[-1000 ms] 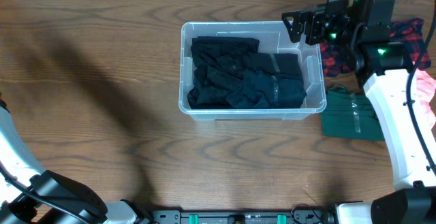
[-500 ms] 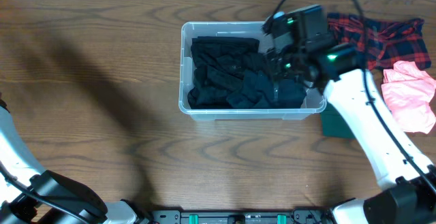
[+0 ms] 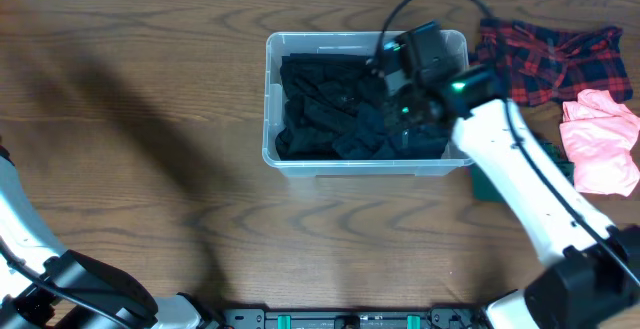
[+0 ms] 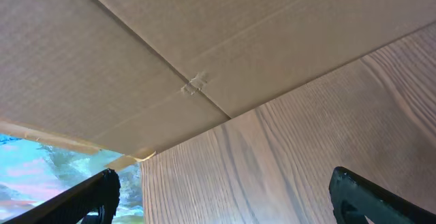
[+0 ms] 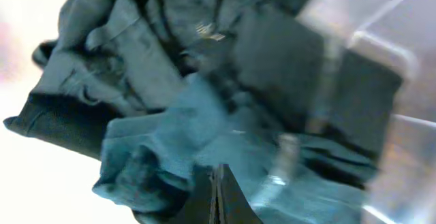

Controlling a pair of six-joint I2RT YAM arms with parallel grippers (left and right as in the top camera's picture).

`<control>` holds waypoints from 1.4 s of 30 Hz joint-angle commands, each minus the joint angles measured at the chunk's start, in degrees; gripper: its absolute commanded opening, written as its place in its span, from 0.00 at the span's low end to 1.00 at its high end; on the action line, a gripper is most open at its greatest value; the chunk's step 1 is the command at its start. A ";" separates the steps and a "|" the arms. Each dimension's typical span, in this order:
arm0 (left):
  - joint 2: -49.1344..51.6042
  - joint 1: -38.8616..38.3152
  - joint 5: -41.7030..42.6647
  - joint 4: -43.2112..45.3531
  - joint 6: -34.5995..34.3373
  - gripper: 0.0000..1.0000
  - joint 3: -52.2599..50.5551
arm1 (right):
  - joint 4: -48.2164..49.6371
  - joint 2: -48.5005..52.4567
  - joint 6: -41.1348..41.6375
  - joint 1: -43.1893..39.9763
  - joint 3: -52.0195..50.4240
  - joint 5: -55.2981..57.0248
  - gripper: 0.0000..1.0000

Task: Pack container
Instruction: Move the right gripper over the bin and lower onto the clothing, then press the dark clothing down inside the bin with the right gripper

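The container (image 3: 272, 99), a clear plastic tub, stands at the table's middle and holds several dark folded clothes (image 3: 330, 109). My right arm (image 3: 470, 99) reaches over the tub's right half. In the right wrist view my right gripper (image 5: 216, 198) is shut, its fingers pressed together with nothing between them, just above the dark teal and black clothes (image 5: 177, 115). The tub's clear wall (image 5: 381, 54) shows blurred at the right. My left gripper (image 4: 225, 203) stands open over bare wood, far from the tub, with its fingertips (image 4: 95, 195) wide apart.
A red plaid cloth (image 3: 545, 54) and a pink cloth (image 3: 600, 139) lie right of the tub. A dark green folded cloth (image 3: 488, 181) lies partly under my right arm. A cardboard sheet (image 4: 170, 47) stands beyond the table edge in the left wrist view.
My right arm has swung left from beyond the tub's back right corner to over the clothes inside it, and its jaws have closed. The left arm has not moved.
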 commanded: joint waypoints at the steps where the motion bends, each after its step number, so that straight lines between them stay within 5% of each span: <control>1: -0.61 0.17 -0.85 -0.04 -0.33 0.98 -0.72 | -0.96 3.34 1.44 2.84 0.35 0.28 0.01; 20: -0.61 0.17 -0.87 -0.04 -0.33 0.98 -0.72 | 0.63 22.64 5.05 3.67 0.35 -2.95 0.01; 27: -0.61 0.17 -0.85 -0.04 -0.33 0.98 -0.72 | 1.36 20.96 4.39 1.01 4.74 -3.30 0.01; 36: -0.61 0.17 -0.85 -0.04 -0.33 0.98 -0.72 | -9.42 16.79 4.33 -2.71 24.04 -3.80 0.01; 42: -0.61 0.17 -0.87 -0.04 -0.33 0.98 -0.72 | -16.85 16.28 4.35 -2.75 25.66 0.96 0.01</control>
